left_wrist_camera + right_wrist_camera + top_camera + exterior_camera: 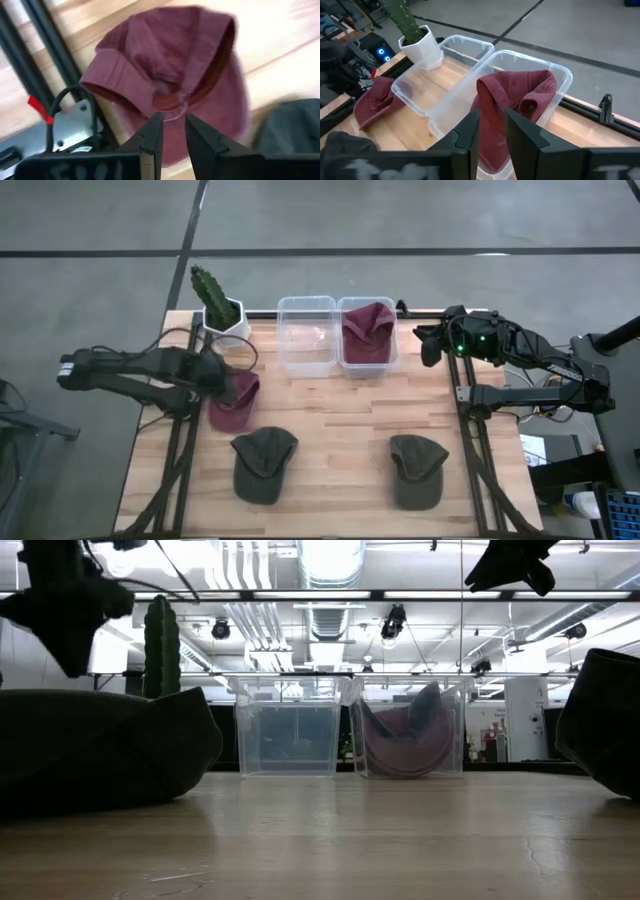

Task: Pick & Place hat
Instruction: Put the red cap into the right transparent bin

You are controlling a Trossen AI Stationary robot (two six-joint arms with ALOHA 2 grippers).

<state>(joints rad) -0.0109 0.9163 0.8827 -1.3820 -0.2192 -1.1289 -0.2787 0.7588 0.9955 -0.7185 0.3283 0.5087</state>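
A maroon hat [235, 402] lies on the wooden table near its left edge, its underside and back strap [172, 102] facing up. My left gripper [222, 385] hovers just above it, raised off the table [62, 610], fingers [174, 131] slightly open and touching nothing. A second maroon hat [368, 332] sits crumpled in the right clear bin [555, 70]. The left clear bin [306, 335] holds nothing. Two dark green hats [263, 464] [417, 471] rest on the near half of the table. My right gripper [430, 345] waits slightly open, high beside the right bin [492, 131].
A cactus in a white pot [216, 308] stands at the far left corner, close to the left bin and my left arm. Dark frame rails [470, 430] run along both table sides. Bare wood [335, 430] lies between the green hats and before the bins.
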